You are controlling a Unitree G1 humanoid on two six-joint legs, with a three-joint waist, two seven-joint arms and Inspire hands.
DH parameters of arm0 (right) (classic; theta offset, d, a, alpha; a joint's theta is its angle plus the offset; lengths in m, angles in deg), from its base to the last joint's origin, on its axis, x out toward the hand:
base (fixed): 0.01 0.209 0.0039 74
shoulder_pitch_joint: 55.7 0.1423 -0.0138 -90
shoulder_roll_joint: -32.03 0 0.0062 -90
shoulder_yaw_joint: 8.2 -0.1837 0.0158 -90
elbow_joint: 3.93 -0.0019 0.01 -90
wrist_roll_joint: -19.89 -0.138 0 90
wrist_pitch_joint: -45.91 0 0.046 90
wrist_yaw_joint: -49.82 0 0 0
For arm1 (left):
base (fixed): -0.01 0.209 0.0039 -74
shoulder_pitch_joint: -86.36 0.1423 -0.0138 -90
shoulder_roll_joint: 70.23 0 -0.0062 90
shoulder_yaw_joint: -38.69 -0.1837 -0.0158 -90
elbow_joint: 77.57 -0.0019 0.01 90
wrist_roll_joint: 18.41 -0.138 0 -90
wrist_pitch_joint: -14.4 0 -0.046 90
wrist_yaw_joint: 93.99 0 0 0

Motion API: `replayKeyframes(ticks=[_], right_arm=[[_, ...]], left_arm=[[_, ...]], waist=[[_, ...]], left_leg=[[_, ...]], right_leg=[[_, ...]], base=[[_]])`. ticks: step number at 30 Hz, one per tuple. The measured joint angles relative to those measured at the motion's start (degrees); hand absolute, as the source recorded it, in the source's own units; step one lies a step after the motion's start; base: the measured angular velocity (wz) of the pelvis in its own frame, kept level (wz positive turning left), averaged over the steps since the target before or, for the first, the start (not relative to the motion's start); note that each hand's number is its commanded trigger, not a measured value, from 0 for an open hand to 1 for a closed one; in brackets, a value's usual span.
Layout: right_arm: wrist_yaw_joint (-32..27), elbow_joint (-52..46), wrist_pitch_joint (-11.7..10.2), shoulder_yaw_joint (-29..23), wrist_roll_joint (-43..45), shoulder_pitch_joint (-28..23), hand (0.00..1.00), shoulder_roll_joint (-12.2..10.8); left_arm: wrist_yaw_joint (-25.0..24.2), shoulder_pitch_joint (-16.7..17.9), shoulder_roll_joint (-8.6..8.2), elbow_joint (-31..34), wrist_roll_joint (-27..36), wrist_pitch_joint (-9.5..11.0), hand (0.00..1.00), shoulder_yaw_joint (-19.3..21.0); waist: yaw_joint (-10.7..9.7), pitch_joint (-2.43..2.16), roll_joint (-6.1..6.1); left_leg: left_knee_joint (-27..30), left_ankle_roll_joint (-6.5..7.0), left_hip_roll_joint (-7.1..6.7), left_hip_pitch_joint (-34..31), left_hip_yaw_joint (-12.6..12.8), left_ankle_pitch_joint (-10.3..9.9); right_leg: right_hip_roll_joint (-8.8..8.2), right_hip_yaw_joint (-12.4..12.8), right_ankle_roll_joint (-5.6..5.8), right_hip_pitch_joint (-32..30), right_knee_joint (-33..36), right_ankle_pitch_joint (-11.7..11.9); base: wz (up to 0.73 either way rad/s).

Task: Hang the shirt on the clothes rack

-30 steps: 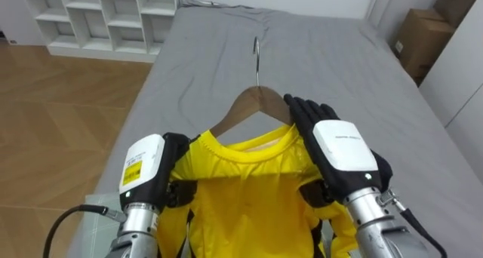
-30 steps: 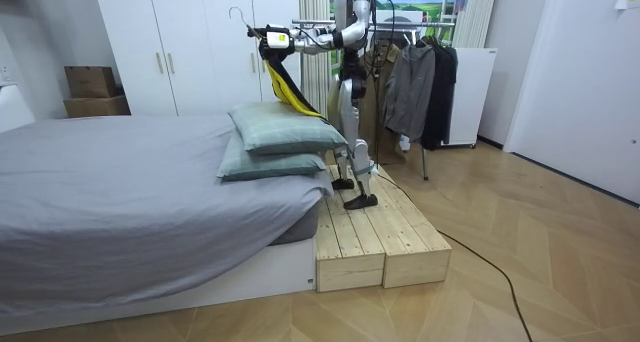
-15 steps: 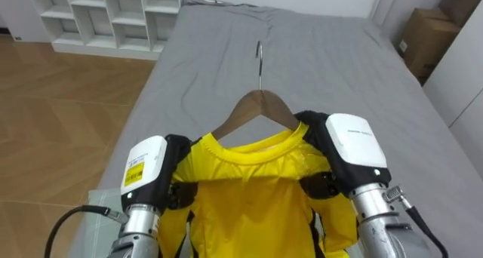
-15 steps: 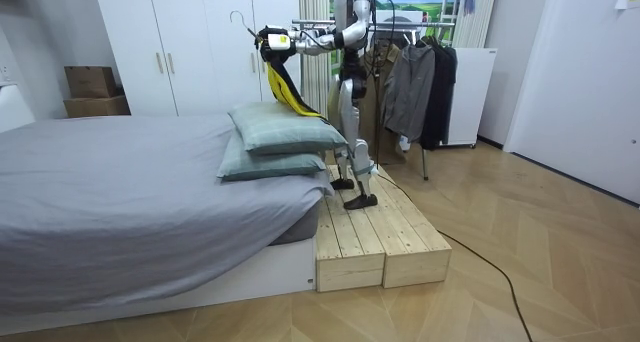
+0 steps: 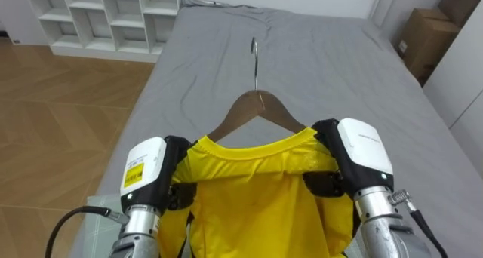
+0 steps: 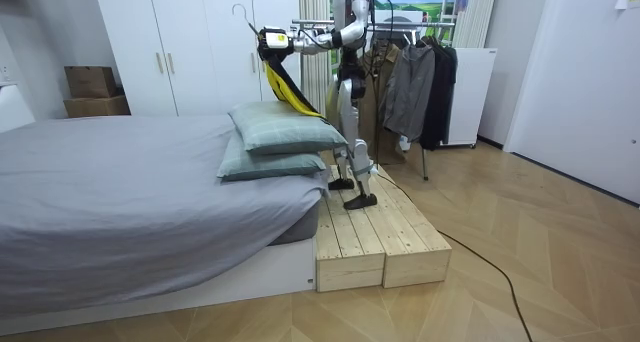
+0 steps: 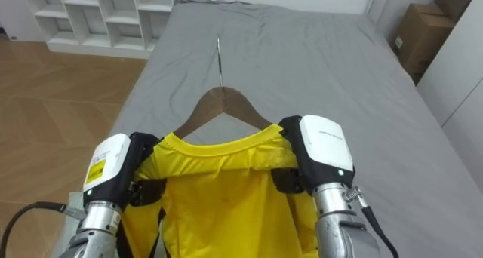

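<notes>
The robot faces the bed point(image 5: 317, 69), with the rack point(image 6: 424, 164) behind it. The shirt point(image 5: 256, 198) sits on the hanger point(image 5: 256, 105), held over the bed. The left hand point(image 5: 147, 171) and right hand point(image 5: 362, 156) each curl round a shoulder. Dressing the hanger looks done; next probably comes turning to hook it on the rack.

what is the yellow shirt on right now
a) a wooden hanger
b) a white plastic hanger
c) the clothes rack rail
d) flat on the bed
a: the yellow shirt is draped on a brown wooden hanger, with the left robot hand and right robot hand gripping its shoulders above the bed.
</notes>
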Motion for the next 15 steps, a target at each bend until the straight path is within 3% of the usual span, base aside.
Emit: replayKeyframes(ticks=[5, 9, 15], right_arm=[[1.4, 0.0, -0.2, 0.0, -0.1, -0.1, 1.0, -0.1], [2.4, 0.1, -0.2, -0.1, 1.0, -0.9, 1.0, -0.2], [2.5, 0.3, -0.3, -0.1, 0.9, -1.8, 1.0, -0.1]], left_arm=[[0.0, 0.0, 0.13, -0.1, 0.0, -0.2, 1.0, 0.4], [0.0, 0.0, 0.09, -0.1, -1.0, -0.2, 1.0, 0.4], [0.0, 0.1, 0.0, -0.1, -2.2, -0.2, 1.0, 0.3]], waist=[[-0.6, -0.09, 0.17], [-0.8, -0.46, 0.87], [-1.0, -0.46, 1.41]], left_leg=[[0.0, 0.07, -0.2, 0.3, 0.1, 0.0], [0.0, 0.3, -0.27, 0.3, 0.3, 0.1], [0.0, 0.33, -0.17, 0.4, 0.3, 0.2]], right_leg=[[-0.13, 0.0, 0.05, 0.4, 0.0, 0.0], [0.09, 0.2, 0.1, 0.4, 0.0, -0.1], [0.18, 0.2, 0.05, 0.4, 0.0, -0.1]], base=[[0.03], [-0.01], [0.0]])
